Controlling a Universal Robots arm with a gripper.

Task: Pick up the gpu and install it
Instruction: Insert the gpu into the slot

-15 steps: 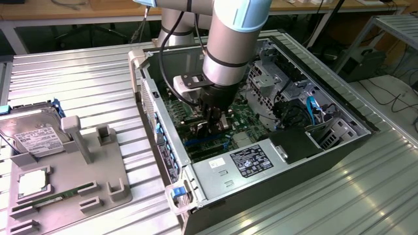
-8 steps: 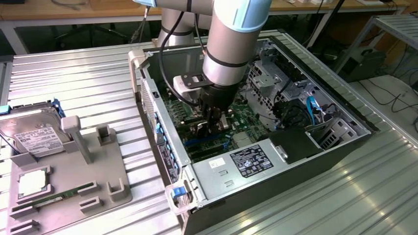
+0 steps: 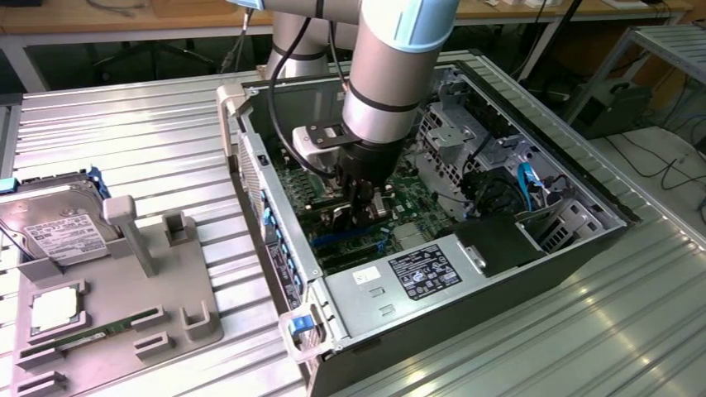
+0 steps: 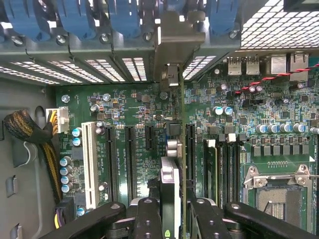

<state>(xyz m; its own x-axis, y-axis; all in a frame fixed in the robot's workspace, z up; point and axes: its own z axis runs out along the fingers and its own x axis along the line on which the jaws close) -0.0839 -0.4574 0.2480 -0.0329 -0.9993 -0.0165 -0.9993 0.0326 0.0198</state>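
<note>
While the arm is reaching down into the open computer case (image 3: pixel 369 289) lying on the tabletop (image 3: pixel 132 141), the exterior view is showing the claw (image 3: pixel 362 217) hanging low over the motherboard (image 3: pixel 414 198), well apart from the hard drive (image 3: pixel 55 231) at the exterior view's left. What it is not revealing is how the card is lining up with any slot.

From the wrist view, the claw (image 4: pixel 172 211) is gripping the gpu (image 4: pixel 169 181) edge-on, its fingers (image 4: pixel 148 216) pressing either side of the thin card, partly closed around it. The silver bracket (image 4: pixel 174 37) is reaching toward the rear openings beneath the blue clips (image 4: pixel 124 17), and the card is hovering beside a long black slot (image 4: pixel 190 149); whether its edge is touching I cannot tell. I am judging the risk to be misalignment: pressing down off-line could be jamming the card's contacts against the slot wall or catching the bracket on the case's rear frame.
</note>
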